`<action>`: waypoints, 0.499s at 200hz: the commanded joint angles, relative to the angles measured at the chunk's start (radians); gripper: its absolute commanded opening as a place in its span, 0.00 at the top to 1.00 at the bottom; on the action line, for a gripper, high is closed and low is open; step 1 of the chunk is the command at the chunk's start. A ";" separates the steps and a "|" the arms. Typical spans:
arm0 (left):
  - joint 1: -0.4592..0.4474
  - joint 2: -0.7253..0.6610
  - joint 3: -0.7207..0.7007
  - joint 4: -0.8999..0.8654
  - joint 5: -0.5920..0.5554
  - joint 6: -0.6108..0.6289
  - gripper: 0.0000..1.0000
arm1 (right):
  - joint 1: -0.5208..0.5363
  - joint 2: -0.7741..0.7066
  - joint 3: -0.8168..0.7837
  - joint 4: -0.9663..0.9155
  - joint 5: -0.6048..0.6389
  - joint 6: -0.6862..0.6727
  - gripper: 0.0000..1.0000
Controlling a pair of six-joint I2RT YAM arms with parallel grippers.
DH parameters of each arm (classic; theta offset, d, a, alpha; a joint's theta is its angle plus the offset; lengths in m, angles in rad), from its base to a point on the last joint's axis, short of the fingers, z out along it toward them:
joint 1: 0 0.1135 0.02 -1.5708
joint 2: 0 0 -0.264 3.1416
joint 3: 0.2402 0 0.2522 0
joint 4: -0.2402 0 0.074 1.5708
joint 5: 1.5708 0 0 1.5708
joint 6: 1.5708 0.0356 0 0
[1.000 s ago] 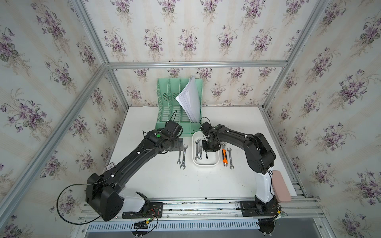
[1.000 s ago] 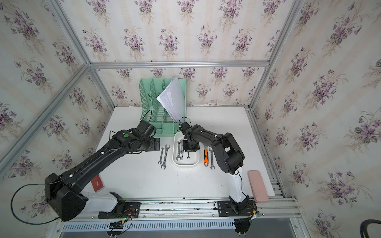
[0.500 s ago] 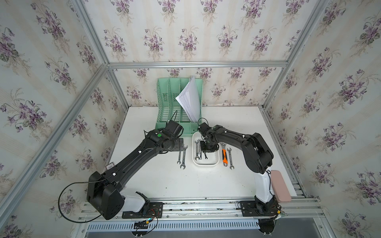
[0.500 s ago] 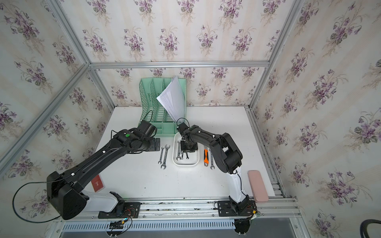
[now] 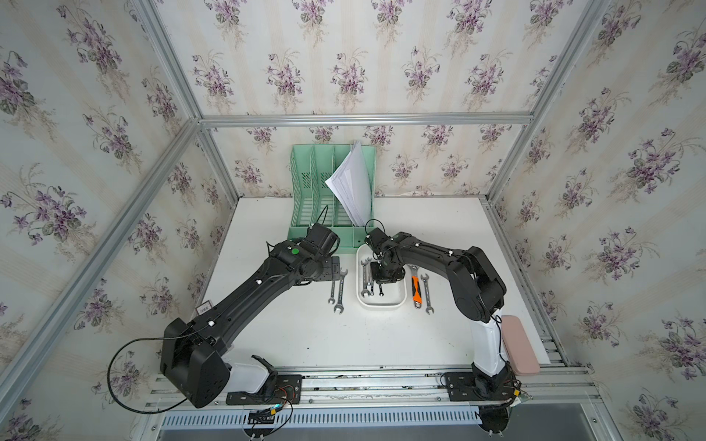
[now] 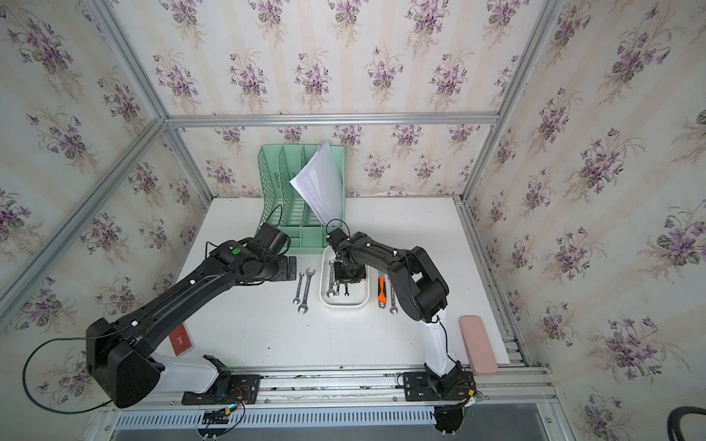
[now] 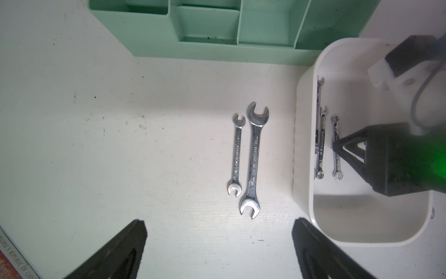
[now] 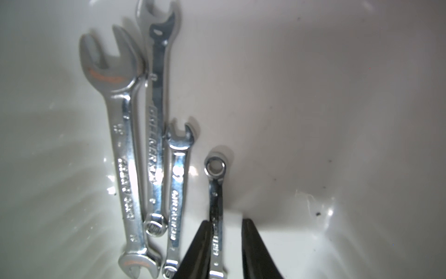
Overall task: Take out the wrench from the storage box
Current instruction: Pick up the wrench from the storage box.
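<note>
**Right claw lines up on the smallest wrench.** The smallest wrench (image 8: 215, 193), a slim ring-ended spanner, lies flat on the floor of the storage box (image 5: 380, 305). It sits slightly apart from 3 larger wrenches (image 8: 125, 169) bunched along the wall on the left arm's side.

We see the right gripper (image 8: 225, 221) reaching down into the box, its fingers (image 8: 255, 253) set either side of that wrench's shank and the jaws drawn narrow. 1 finger meets the steel while a sliver of white floor shows on the other side, so we judge the grip not yet made. The narrow stance makes sense to us, since the next wrench lies just beside and a wider spread would catch it. Taking the outlier also spares the claw from prying at wrenches that touch.

Outside the box, 2 wrenches (image 7: 253, 159) lie parallel on the white table (image 7: 96, 145) on the left arm's side. An orange-handled tool (image 5: 415, 284) and 1 more wrench (image 5: 426, 294) lie on the opposite side. We read both rows as the place where removed tools go.

The left gripper (image 7: 219, 223) hovers above the table near its pair, jaws spread wide and empty. It stays outside the box, which leaves the working arm room.

Just behind the box stands a mint-green file organizer (image 5: 332, 214) holding papers (image 5: 353, 183).
</note>
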 commanded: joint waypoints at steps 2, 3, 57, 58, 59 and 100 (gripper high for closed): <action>0.001 -0.005 -0.002 0.012 0.003 -0.002 0.01 | -0.016 -0.001 -0.011 -0.060 0.046 -0.011 0.75; 0.001 -0.007 -0.002 0.013 0.003 -0.002 0.01 | -0.017 -0.001 -0.011 -0.060 0.046 -0.011 0.75; 0.001 -0.008 -0.008 0.016 0.007 -0.007 0.01 | -0.018 -0.040 0.010 -0.046 0.006 0.004 0.73; 0.001 -0.008 -0.007 0.017 0.007 -0.007 0.01 | -0.018 -0.040 0.010 -0.044 0.005 0.005 0.73; 0.001 -0.008 -0.007 0.017 0.007 -0.007 0.01 | -0.018 -0.041 0.010 -0.045 0.004 0.005 0.72; 0.001 0.000 -0.009 0.020 0.009 -0.006 0.01 | -0.017 -0.029 -0.018 -0.013 -0.019 0.011 0.71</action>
